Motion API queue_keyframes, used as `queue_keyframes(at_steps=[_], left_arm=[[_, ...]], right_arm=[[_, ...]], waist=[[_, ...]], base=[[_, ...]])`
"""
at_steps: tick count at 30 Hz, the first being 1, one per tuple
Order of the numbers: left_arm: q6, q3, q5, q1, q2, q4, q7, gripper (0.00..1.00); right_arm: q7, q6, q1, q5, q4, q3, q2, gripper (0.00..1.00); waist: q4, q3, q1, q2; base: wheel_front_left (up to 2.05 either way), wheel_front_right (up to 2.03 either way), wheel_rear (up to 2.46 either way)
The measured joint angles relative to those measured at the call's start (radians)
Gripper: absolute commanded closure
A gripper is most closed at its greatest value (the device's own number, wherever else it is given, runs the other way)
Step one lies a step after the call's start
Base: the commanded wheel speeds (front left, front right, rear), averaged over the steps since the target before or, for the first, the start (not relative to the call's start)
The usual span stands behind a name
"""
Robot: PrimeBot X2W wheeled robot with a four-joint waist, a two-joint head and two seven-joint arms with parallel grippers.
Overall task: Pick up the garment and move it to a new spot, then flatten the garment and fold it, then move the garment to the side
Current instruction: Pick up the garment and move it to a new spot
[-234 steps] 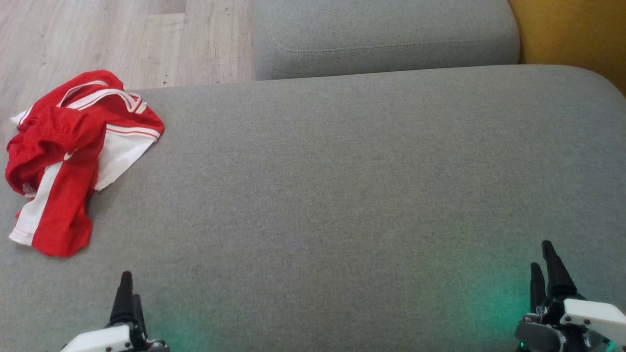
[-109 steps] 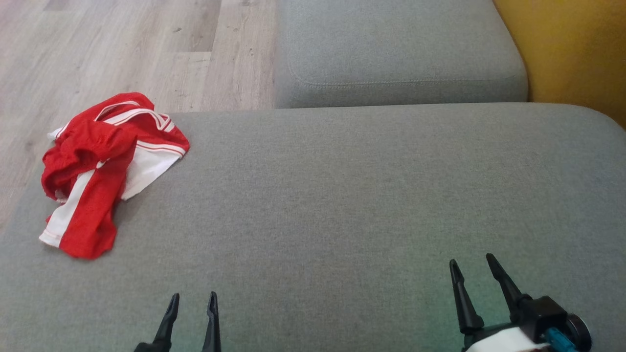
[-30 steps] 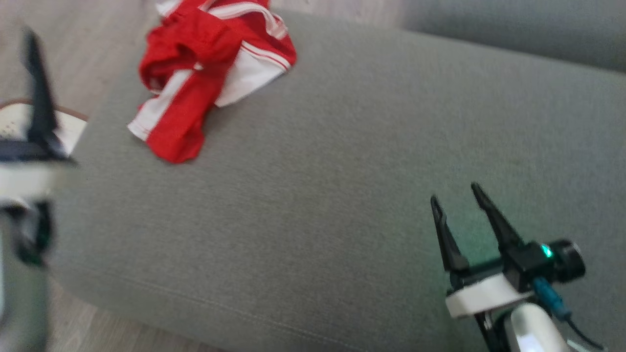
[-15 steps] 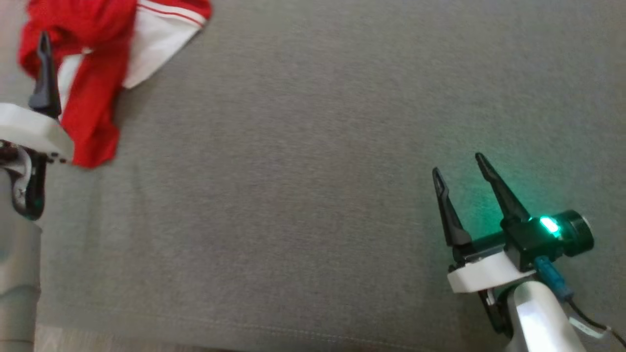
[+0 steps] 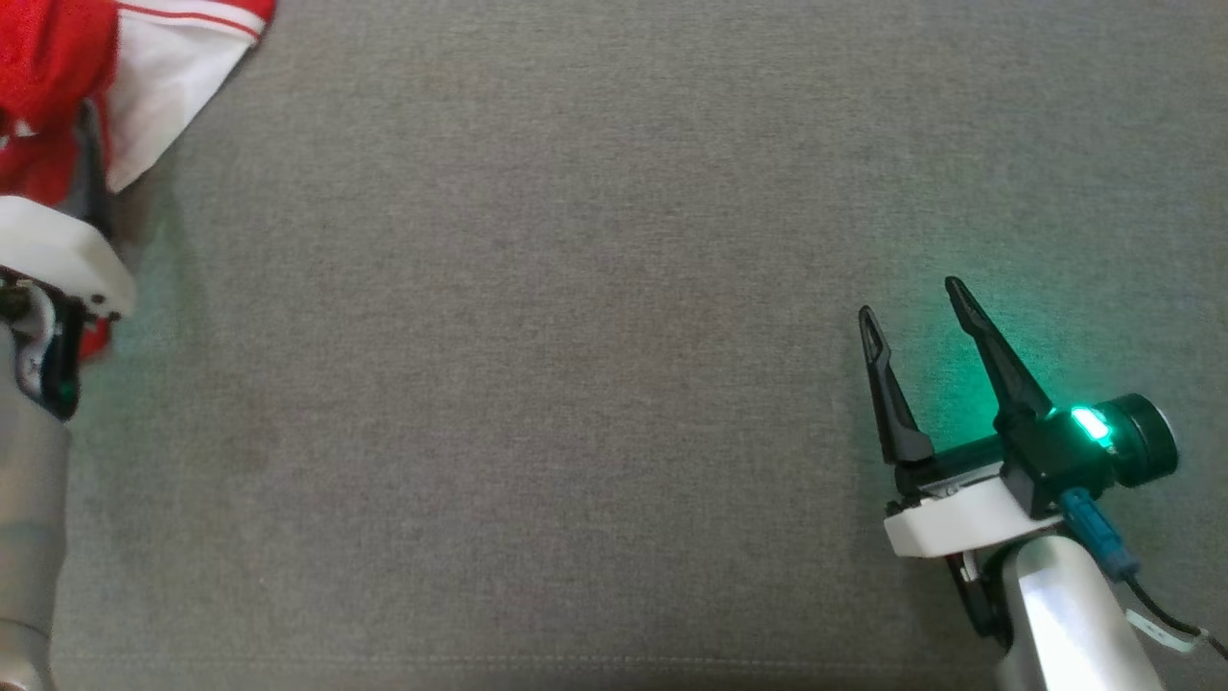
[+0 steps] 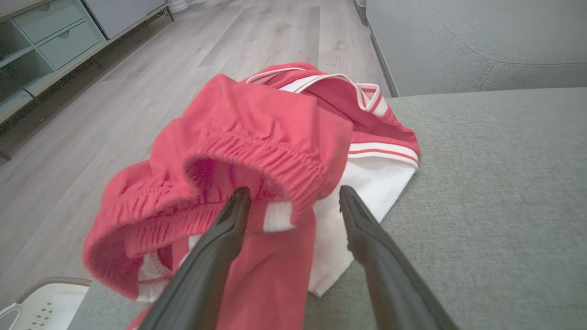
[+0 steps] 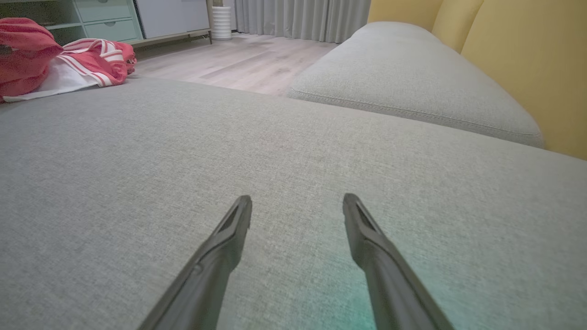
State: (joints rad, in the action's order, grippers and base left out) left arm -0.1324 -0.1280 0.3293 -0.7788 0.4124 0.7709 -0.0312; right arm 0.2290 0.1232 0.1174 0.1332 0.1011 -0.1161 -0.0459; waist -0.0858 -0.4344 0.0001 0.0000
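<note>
Beneath both arms, sofa cushion (image 5: 576, 336): wide grey fabric seat, bare across its middle.
Wooden floor (image 6: 137, 91): pale planks beyond the cushion's far left edge.
Garment (image 6: 257, 119): red shorts with white panels and stripes, crumpled in a heap at the cushion's far left corner.
Left gripper (image 6: 293, 192): fingers spread wide, tips right at the bunched elastic waistband; contact cannot be told, nothing pinched.
Right gripper (image 5: 909, 297): fingers spread, empty, over bare cushion well apart from the garment.
Green light (image 5: 1089, 422): glowing on the right wrist, tinting the fabric nearby.
</note>
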Motion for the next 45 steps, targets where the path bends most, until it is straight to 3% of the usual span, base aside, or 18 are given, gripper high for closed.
queue_keyframes(at_steps=[1, 3, 4, 11, 17, 29, 34, 37, 45], left_arm=[[0.0, 0.0, 0.0, -0.007, 0.004, 0.011, 0.009, 0.19], [0.0, -0.002, 0.0, -0.026, 0.009, 0.038, 0.019, 0.86], [0.0, -0.006, -0.002, -0.034, 0.01, 0.047, 0.027, 1.0], [0.0, -0.054, -0.023, -0.041, 0.049, 0.053, 0.105, 1.0], [0.0, -0.173, -0.04, -0.065, 0.091, -0.047, 0.104, 1.0], [0.0, -0.402, -0.009, -0.114, 0.109, -0.303, -0.116, 1.0], [0.012, -0.446, 0.006, -0.127, 0.062, -0.411, -0.238, 1.0], [0.041, -0.463, 0.037, -0.127, -0.002, -0.469, -0.303, 1.0], [0.117, -0.478, 0.151, -0.058, -0.152, -0.56, -0.349, 1.0]], right_arm=[[0.0, 0.0, 0.0, 0.0, 0.0, 0.001, 0.0, 0.0], [0.001, 0.0, 0.0, 0.0, 0.001, 0.005, 0.0, 0.0], [0.001, 0.0, 0.0, -0.001, 0.004, 0.005, 0.0, 0.0], [0.01, 0.0, -0.005, -0.036, 0.038, 0.0, 0.0, 0.0], [0.017, 0.0, -0.034, -0.082, 0.083, -0.003, 0.0, 0.0], [0.019, 0.0, -0.168, -0.169, 0.13, 0.016, 0.001, 0.0], [0.021, 0.0, -0.206, -0.192, 0.121, 0.032, 0.002, 0.0], [0.021, 0.0, -0.227, -0.198, 0.119, 0.041, 0.002, 0.0], [0.021, 0.0, -0.245, -0.198, 0.106, 0.055, 0.002, 0.0]], waist=[[0.006, -0.002, 0.0, 0.0], [0.012, -0.002, 0.0, 0.0], [0.014, 0.002, 0.0001, 0.0], [0.015, 0.066, -0.0001, 0.0], [0.008, 0.164, -0.0002, 0.0001], [0.017, 0.422, -0.0005, 0.0001], [0.061, 0.482, -0.0005, 0.0001], [0.091, 0.499, -0.0002, 0.0001], [0.123, 0.483, 0.0, 0.0001]], base=[[0.0, 0.0, 0.0], [0.0, 0.0, 0.0], [0.0, 0.0, 0.0], [0.0, 0.0, 0.0], [0.0, 0.0, 0.0], [0.0, 0.0, 0.0], [0.0, 0.0, 0.0], [0.0, 0.0, 0.0], [0.0, 0.0, 0.0]])
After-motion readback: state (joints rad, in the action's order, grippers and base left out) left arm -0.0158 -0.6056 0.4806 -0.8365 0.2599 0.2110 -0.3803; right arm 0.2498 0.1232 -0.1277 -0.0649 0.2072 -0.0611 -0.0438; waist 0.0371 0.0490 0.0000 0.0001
